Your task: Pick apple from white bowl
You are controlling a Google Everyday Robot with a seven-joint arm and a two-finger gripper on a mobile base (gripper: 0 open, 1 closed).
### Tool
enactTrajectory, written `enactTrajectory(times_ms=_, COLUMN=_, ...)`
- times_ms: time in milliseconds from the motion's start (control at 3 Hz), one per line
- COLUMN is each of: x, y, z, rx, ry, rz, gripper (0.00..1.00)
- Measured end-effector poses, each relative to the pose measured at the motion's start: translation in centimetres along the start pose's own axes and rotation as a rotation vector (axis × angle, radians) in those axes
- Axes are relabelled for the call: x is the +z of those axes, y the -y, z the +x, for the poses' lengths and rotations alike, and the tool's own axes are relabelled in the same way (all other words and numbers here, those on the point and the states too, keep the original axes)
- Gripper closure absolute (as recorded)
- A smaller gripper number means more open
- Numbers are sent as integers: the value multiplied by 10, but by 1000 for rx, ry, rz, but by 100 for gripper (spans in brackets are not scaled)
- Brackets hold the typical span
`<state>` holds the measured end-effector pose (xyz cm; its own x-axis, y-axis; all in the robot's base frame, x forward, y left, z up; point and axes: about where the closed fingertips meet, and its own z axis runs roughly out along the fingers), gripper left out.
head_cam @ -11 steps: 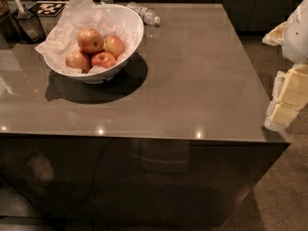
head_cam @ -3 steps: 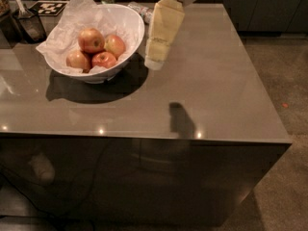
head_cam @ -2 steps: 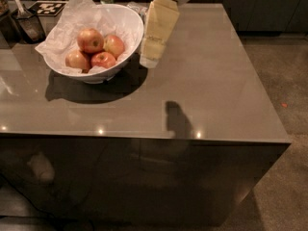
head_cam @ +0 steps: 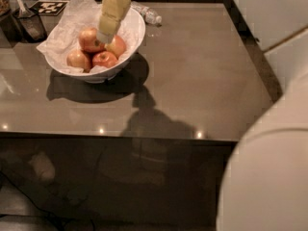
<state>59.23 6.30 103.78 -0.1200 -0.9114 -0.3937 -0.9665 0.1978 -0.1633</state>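
Observation:
The white bowl (head_cam: 137, 27), lined with crumpled white paper, stands at the table's back left and holds several apples. The apple (head_cam: 89, 39), the largest and red-orange, lies at the back of the bowl. A paler apple (head_cam: 118, 46) lies to its right, and a smaller deep-red one (head_cam: 105, 59) and another (head_cam: 78, 59) lie in front. My gripper (head_cam: 105, 36) reaches down from the top of the view, still above the bowl. Its tip is well above the large apple and the paler one, not yet by them.
A plastic bottle (head_cam: 148, 15) lies behind the bowl. A black holder with a utensil (head_cam: 28, 23) and a marker tag (head_cam: 50, 6) are at the far left. My pale arm body (head_cam: 269, 167) fills the right foreground. The grey table (head_cam: 192, 81) ends at its front edge.
My gripper has moved left from beside the bowl's right rim to over the apples inside it. My arm now fills the right side of the view.

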Motion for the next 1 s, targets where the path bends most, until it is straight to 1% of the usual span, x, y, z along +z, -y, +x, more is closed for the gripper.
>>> enactTrajectory(times_ms=333, x=-8, y=9, z=-19, rx=-11, ry=56, rz=34, gripper=0)
enactTrajectory(times_ms=667, x=-7, y=9, z=-19, rx=-11, ry=56, rz=35, gripper=0)
enactTrajectory(times_ms=1000, x=16, y=23, z=-46, rx=4, ry=83, rz=12, gripper=0)
